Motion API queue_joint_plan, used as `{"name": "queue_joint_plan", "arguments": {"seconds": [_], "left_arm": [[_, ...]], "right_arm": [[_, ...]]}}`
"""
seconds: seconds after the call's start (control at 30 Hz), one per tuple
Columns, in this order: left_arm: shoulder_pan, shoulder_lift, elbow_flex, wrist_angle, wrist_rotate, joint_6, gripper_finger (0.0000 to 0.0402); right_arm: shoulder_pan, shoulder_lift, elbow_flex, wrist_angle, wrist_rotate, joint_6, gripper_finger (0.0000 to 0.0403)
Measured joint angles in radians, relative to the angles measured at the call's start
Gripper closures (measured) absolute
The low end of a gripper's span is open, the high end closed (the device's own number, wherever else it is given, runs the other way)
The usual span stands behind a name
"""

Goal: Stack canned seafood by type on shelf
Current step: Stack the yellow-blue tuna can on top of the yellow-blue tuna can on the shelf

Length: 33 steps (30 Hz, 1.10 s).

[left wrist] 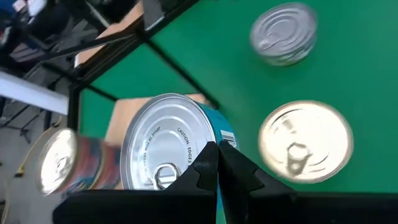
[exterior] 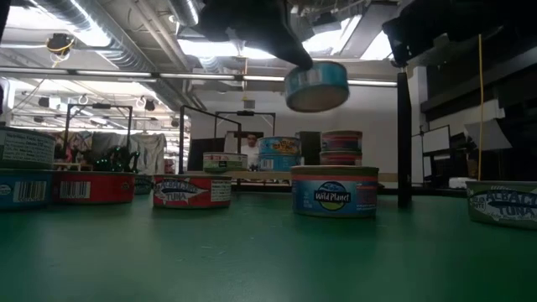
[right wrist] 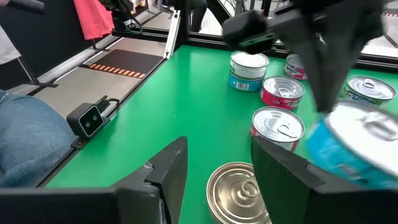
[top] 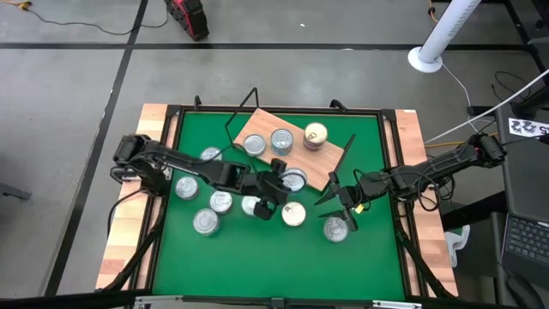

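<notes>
Holding a teal tin (exterior: 316,86) clear of the green surface (top: 257,249): left end effector (top: 273,190), clenched on the tin's rim, just off the shelf's (top: 330,167) near edge. Shelf lies beyond. Right end effector (top: 340,206), jaws apart, empty, beside the shelf.
</notes>
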Motion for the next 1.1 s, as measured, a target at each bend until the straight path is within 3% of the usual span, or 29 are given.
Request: {"name": "queue_joint_plan", "arguments": {"seconds": [0.83, 1.1], "left_arm": [[0.342, -0.026, 0.0, -0.028, -0.003, 0.108, 0.0401], [0.392, -0.018, 0.0, -0.051, 0.07, 0.075, 0.0401]], "right_arm": [[0.0, 0.0, 0.0, 0.005, 0.0, -0.042, 0.0226], [0.0, 0.0, 0.0, 0.005, 0.0, -0.048, 0.0226]]}}
